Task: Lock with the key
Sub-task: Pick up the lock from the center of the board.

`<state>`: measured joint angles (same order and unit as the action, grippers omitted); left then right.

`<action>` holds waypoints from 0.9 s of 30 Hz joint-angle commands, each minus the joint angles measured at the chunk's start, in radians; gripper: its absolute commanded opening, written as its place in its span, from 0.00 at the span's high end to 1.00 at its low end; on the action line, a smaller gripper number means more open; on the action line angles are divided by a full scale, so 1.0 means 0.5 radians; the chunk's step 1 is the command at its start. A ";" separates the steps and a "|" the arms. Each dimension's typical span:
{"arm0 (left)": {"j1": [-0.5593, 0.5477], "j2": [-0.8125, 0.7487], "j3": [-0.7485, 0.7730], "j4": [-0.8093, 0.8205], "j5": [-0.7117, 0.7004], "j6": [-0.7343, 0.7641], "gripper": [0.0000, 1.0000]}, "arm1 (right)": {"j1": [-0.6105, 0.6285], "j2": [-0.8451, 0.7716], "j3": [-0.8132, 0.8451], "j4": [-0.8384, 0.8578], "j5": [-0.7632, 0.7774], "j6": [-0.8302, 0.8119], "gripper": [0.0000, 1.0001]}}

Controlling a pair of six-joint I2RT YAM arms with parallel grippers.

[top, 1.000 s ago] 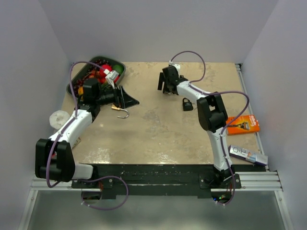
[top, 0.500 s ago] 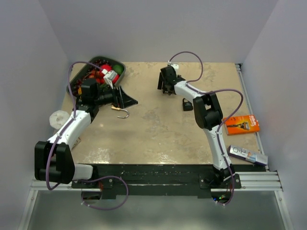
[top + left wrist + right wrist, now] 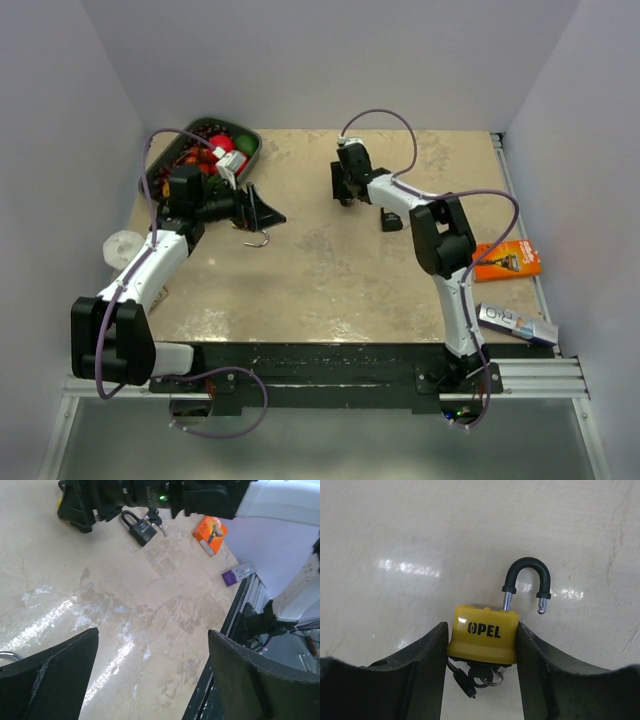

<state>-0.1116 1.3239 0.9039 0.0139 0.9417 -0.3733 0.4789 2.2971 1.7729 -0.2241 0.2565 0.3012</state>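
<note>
Nearby, black padlock point(image 3: 140, 527) near yellow padlock point(image 3: 482, 636); orange pack point(image 3: 507, 260) well apart.

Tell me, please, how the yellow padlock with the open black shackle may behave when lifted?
The yellow padlock looks rigid and probably heavy for its size. Its flat sides between the right gripper fingers should hold steadily, though the glossy casing may slip. The keys beneath would likely dangle.

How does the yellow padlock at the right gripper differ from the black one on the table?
Colour: the yellow padlock is marked OPEL; the black padlock is all dark.
Shackle: the yellow padlock's is popped open, one leg free; the black padlock's looks seated.
Hold: the yellow padlock sits between the right gripper's fingers; the black padlock lies loose on the table.
Both have keys beside the body.
</note>
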 commanded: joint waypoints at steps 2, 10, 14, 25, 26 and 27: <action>0.021 0.018 0.116 -0.285 -0.021 0.372 0.01 | 0.042 -0.507 -0.247 0.163 -0.597 -0.592 1.00; 0.125 -0.107 0.018 -0.350 0.267 0.910 0.01 | 0.042 -0.974 -0.542 -0.217 -1.438 -1.311 1.00; 0.168 -0.267 -0.028 -0.662 0.433 1.567 0.01 | 0.042 -1.133 -0.552 -0.520 -1.825 -1.559 1.00; -0.012 -0.890 -0.418 -0.922 0.406 3.179 0.09 | 0.054 -1.299 -0.650 -1.205 -2.703 -1.811 1.00; -0.065 -0.929 -0.445 -0.845 0.320 3.179 0.12 | 0.058 -1.299 -0.659 -1.221 -2.722 -1.814 1.00; -0.129 -0.994 -0.509 -0.753 0.256 3.137 0.13 | 0.067 -1.302 -0.671 -1.233 -2.749 -1.811 1.00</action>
<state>-0.0883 0.9047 0.7139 -0.4656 1.1168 0.9726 0.5007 1.6917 1.4494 -0.7486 -0.9340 -0.5625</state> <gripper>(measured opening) 0.890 0.528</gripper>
